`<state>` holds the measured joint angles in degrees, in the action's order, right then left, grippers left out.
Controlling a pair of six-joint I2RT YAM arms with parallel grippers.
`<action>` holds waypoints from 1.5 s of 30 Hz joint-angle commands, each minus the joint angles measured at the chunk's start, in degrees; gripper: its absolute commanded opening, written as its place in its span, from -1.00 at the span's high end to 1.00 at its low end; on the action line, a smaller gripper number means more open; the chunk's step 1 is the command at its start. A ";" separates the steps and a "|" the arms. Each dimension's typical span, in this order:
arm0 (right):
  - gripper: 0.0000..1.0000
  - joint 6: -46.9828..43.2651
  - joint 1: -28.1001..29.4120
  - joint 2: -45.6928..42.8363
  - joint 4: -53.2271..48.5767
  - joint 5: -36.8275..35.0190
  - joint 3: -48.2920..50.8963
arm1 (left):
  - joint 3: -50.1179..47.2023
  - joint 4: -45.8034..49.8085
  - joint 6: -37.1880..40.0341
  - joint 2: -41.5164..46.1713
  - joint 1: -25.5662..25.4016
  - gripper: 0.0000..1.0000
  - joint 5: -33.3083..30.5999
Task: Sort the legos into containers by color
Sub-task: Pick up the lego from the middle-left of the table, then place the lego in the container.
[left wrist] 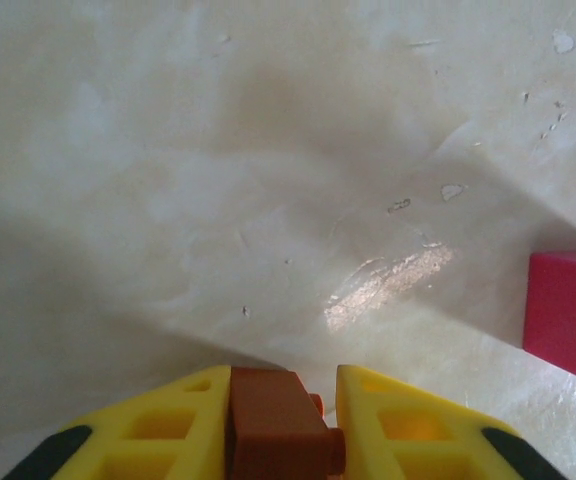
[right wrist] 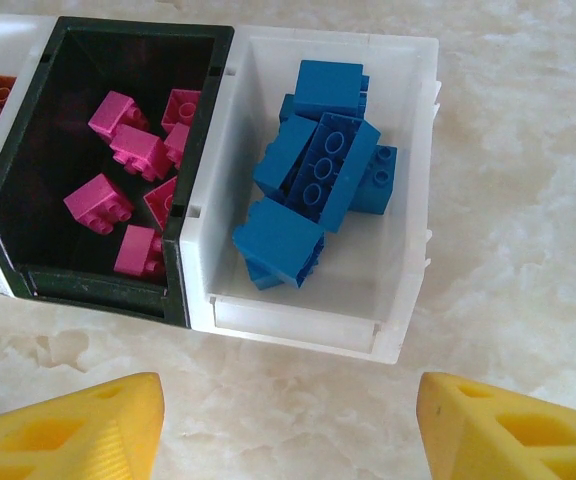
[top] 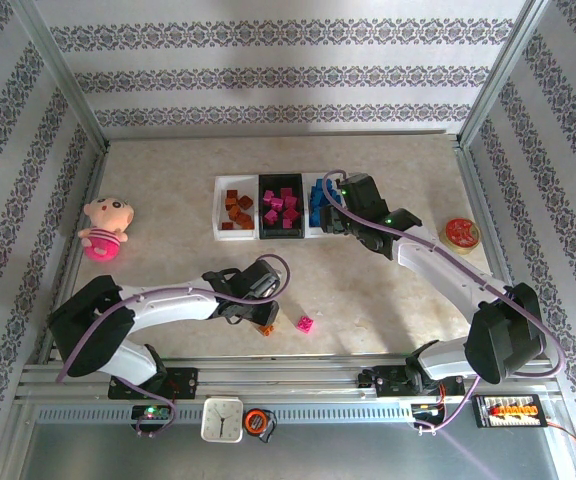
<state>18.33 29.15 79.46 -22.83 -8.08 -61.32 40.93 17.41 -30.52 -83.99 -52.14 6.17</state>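
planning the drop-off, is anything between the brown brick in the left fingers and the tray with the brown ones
Nothing visible. Bare table lies between the brown brick and the left white tray; the loose pink brick sits off to the right.

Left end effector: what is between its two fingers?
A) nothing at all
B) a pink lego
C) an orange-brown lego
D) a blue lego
C: in the left wrist view the left end effector is shut on an orange-brown lego, while a pink lego lies apart from it on the table.
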 commanded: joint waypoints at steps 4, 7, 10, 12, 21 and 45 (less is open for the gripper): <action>-0.36 1.28 0.23 -2.31 0.42 -0.51 1.07 | 0.33 3.29 -0.26 5.21 1.93 0.60 -5.15; -0.35 1.60 0.12 -2.99 0.47 -0.32 1.59 | 1.87 3.22 0.84 8.57 7.11 0.61 -5.99; -0.36 1.91 0.10 -3.87 0.60 0.03 2.43 | 5.86 3.96 3.04 10.30 13.66 0.62 -8.07; -0.36 2.13 0.12 -4.35 0.71 0.01 3.15 | 8.84 2.86 3.88 9.95 18.52 0.62 -8.29; -0.36 3.25 0.08 -6.66 0.69 0.15 6.96 | 24.10 -3.90 6.16 -8.21 31.25 0.62 -8.09; -0.40 4.72 0.42 -10.21 1.02 2.73 12.60 | 10.59 1.75 4.86 7.19 21.03 -0.69 0.53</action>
<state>21.80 29.15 70.22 -22.41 -6.90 -49.80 56.55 15.57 -24.49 -80.55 -28.03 3.57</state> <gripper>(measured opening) 0.702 0.844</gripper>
